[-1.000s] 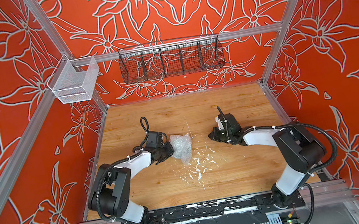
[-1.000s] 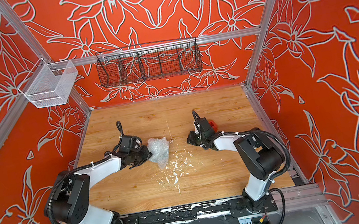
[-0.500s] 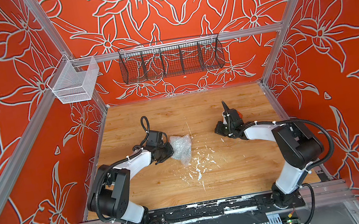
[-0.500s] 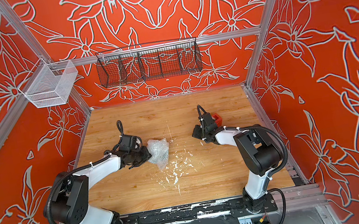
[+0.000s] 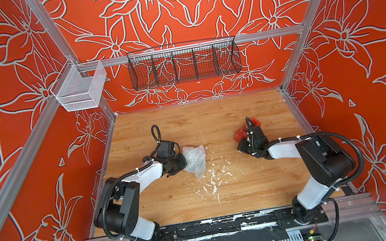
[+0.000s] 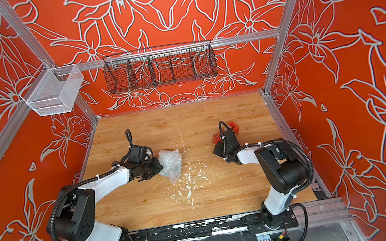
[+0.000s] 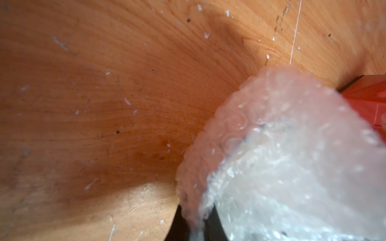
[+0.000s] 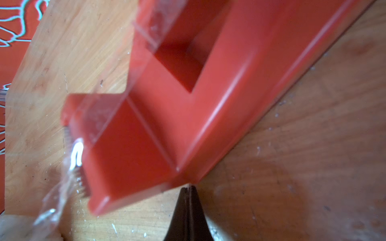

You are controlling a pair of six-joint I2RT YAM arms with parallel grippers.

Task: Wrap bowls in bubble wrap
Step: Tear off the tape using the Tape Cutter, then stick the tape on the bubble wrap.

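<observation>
Bubble wrap [image 5: 194,158] pinched by left gripper [image 7: 197,231]; right gripper [image 8: 189,188] closed.

Bubble wrap [image 5: 194,159]: contents obscured by the plastic. Tape dispenser [image 5: 239,135]: largely covered by the right arm [image 5: 284,149]; blurred and cropped in the right wrist view.

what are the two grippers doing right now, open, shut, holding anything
Left gripper: shut on the clear, crumpled bubble wrap.
Right gripper: shut, holding nothing, its tip right by the red plastic tape dispenser.
</observation>
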